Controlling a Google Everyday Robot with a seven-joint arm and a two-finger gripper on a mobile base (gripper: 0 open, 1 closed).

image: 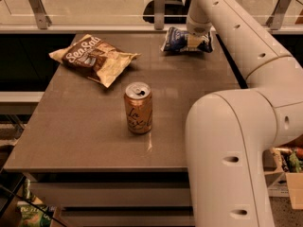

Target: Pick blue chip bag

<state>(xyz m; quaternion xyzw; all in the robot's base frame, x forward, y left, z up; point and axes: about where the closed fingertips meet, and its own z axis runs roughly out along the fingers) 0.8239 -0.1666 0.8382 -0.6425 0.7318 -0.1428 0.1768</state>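
Where the brown table [80, 141] reaches back on its left side, a brown-and-tan "Sea Salt" bag [92, 58] lies flat, at about eleven o'clock from the can [138, 108]. The can stands upright near the table's middle, its opened top showing, well apart from both bags. At about one o'clock from the can, close to the table's far right corner, lies the blue chip bag [176, 40], dark blue with white edges and resting on the tabletop. The gripper [196, 38] is down on the right part of this bag, touching it, but whether it is parted or clamped on the bag I cannot tell. From there the white arm [236, 37] sweeps toward four o'clock and down to its bulky lower section [227, 164] at the table's near right edge.
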